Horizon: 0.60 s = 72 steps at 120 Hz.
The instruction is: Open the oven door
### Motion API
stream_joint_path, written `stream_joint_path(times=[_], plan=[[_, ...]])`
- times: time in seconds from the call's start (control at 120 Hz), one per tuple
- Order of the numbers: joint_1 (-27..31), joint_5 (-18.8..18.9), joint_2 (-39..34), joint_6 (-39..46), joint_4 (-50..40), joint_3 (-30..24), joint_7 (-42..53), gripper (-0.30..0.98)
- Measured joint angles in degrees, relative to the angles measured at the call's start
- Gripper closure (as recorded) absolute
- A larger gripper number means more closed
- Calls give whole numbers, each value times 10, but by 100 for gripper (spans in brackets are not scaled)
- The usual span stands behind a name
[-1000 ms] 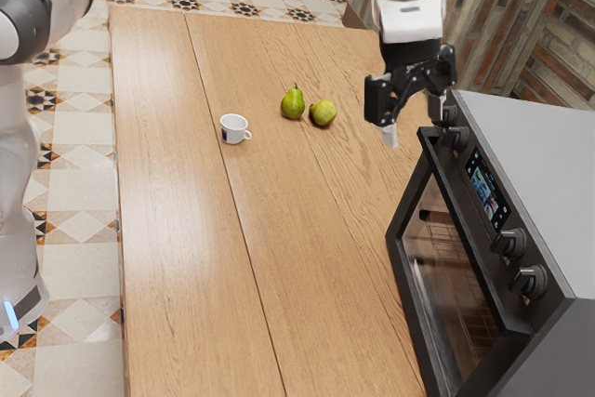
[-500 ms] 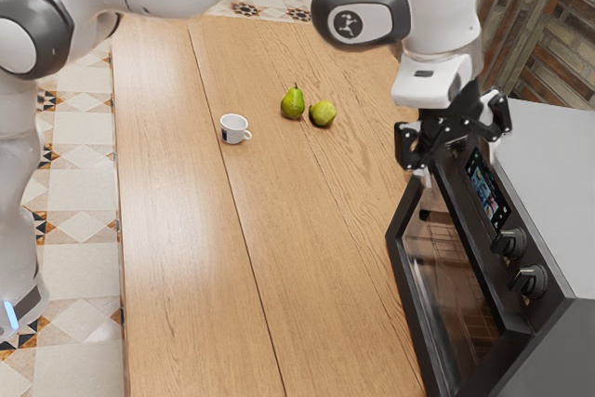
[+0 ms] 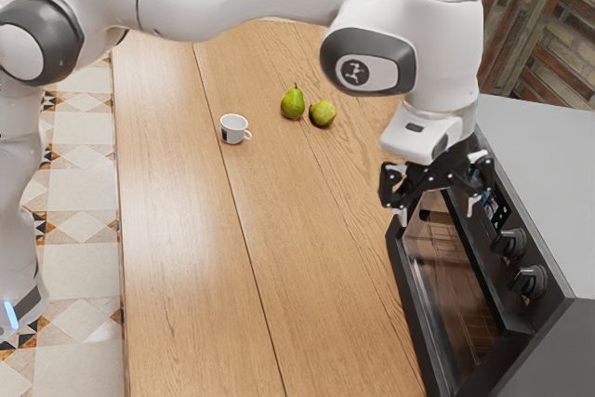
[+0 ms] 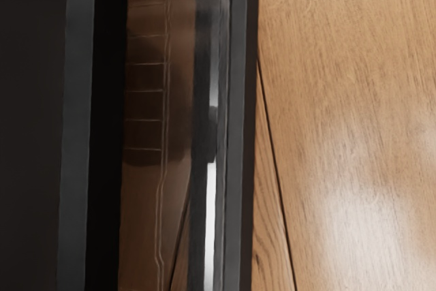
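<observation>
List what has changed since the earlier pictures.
The arm and open gripper moved along the front of the oven, from its far corner to beside the display, toward the exterior view's bottom. Nothing was grasped or released. The oven door, cup and pears stayed put.

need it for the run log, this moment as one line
task: open oven door | gripper: at oven door, jaws apart | held: nothing | door contact: unclear | on table: cup, pears

On my desk (image 3: 186, 258), two pears (image 3: 293, 104) sit between the cup (image 3: 233, 130), toward the exterior view's left, and the oven (image 3: 544, 165).
</observation>
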Motion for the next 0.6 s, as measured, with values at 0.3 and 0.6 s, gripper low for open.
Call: stream_joint_path(times=[0.3,0.6], plan=[[-1,0,-1,6,-6,3,19,1],[1,-8,-32,2,-58,2,28,0]])
